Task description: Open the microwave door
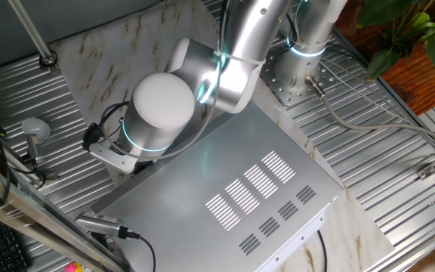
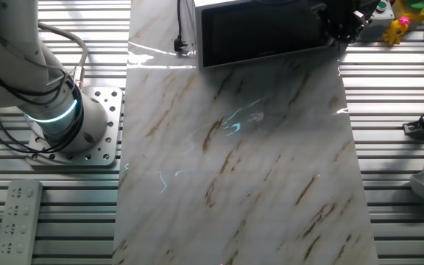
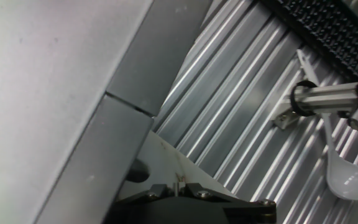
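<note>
The microwave (image 1: 225, 189) sits on the desk (image 2: 241, 169); its door (image 2: 260, 33) is a rigid hinged panel, best pulled at its free edge. The end effector (image 2: 338, 26) is beside that edge. It is closed.

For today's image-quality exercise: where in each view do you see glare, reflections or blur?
One fixed view: soft sheen on the microwave top and a bright highlight on the arm's white cap. The other fixed view: cyan glints and pale glare on the marble sheet; the microwave door reads dark and glassy. Hand view: the microwave's side is close and blurred, the white spoon soft.
</note>
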Available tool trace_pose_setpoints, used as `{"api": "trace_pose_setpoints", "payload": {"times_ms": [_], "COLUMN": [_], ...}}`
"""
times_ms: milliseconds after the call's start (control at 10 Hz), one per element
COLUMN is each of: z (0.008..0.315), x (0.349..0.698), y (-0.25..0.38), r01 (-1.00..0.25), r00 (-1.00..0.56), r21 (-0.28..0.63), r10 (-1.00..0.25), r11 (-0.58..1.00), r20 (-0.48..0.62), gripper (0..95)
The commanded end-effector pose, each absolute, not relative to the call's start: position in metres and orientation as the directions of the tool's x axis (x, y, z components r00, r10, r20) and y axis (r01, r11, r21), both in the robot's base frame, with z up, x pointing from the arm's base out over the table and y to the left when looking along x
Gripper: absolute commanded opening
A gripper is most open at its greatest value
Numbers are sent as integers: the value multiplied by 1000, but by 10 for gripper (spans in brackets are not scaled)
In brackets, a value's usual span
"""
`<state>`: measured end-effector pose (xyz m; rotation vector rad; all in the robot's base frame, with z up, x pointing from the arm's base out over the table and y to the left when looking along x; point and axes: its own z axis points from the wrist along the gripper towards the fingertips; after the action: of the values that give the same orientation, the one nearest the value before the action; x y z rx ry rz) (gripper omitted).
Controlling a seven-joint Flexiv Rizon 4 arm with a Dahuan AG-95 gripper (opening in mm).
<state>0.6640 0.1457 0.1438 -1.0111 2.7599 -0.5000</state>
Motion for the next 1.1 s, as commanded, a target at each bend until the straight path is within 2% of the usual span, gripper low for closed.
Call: {"api": "trace_pose_setpoints", "payload": {"times_ms": [100,1100], "z": [133,133], "x": [654,654], "y": [160,160], "r01": [-599,-592], "r00": [-758,-763], "r21": [-359,-365], "r10": [-651,-646], "r11": [716,718], "r20": [-35,-32], "gripper": [0,0]}}
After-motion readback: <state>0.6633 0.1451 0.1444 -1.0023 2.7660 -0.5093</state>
